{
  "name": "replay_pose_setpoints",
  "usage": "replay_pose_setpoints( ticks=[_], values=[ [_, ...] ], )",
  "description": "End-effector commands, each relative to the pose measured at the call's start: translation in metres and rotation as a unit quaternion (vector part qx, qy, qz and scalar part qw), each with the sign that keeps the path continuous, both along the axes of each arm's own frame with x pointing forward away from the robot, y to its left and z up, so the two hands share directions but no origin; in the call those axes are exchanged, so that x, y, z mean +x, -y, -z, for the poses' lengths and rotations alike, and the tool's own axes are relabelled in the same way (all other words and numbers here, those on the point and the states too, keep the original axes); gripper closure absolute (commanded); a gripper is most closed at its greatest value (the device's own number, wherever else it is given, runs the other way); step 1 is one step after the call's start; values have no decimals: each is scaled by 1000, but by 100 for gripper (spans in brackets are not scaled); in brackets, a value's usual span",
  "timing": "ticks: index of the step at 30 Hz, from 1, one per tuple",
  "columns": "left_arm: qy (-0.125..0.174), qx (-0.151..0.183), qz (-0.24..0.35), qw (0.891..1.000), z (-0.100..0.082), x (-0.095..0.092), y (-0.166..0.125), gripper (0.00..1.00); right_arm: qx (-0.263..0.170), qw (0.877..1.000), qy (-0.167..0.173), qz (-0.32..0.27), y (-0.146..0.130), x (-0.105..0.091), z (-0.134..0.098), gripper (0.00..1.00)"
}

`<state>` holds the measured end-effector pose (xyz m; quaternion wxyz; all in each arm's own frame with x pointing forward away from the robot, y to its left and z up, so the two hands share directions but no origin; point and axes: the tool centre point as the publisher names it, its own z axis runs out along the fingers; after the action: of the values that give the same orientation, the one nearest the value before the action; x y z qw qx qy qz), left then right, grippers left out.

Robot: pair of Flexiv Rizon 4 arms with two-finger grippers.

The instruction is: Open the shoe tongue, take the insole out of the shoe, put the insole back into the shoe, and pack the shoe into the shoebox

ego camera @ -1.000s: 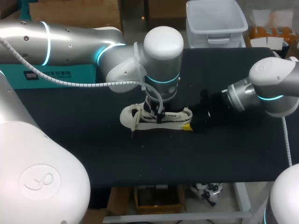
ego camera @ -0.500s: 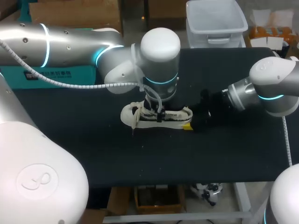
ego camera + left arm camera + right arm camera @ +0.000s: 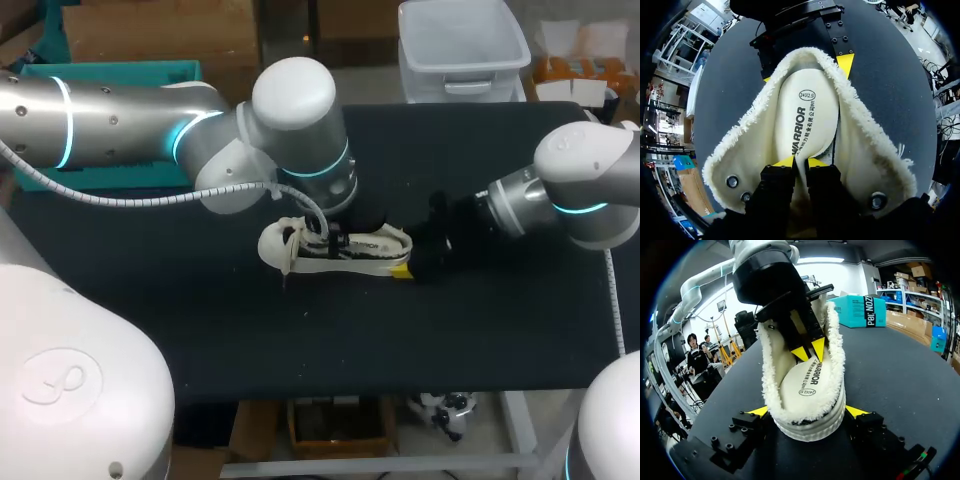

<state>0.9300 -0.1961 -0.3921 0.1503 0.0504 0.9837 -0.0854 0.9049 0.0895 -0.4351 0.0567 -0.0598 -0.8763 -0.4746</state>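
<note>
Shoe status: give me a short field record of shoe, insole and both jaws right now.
shoe: cream fleece-lined shoe upright on the black table, opening spread wide
insole: pale printed insole lying inside the shoe, not yet out
left jaws: in from above, pinched on the insole's forward part
right jaws: clamped on the heel from both sides
box: teal box at the table's edge, apart

Shoe gripped at the heel, other gripper inside it

The right gripper (image 3: 807,411) has its yellow tips pressed against either side of the heel of a cream, fleece-lined shoe (image 3: 805,415), which stands on the dark table (image 3: 890,375) with its toe pointing away. The insole (image 3: 807,385) lies in the shoe's open mouth. Ahead, the left gripper (image 3: 809,351) comes down into the shoe, its two yellow tips close together at the insole's far end.
</note>
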Motion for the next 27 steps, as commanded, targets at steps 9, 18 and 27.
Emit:
replay_pose_setpoints(
  ticks=[9, 18, 27],
  values=[
    [-5, -36, 22, 999, -34, -2, 26, 100, 3, 1000, -1, -5, -3, -4, 14, 100],
    [-12, -42, 26, 999, -52, -13, 29, 100, 3, 1000, -1, -5, -3, -4, 14, 100],
    [-60, -58, 21, 996, -51, -14, 24, 100, 3, 1000, -1, -5, -3, -4, 14, 100]
  ],
)
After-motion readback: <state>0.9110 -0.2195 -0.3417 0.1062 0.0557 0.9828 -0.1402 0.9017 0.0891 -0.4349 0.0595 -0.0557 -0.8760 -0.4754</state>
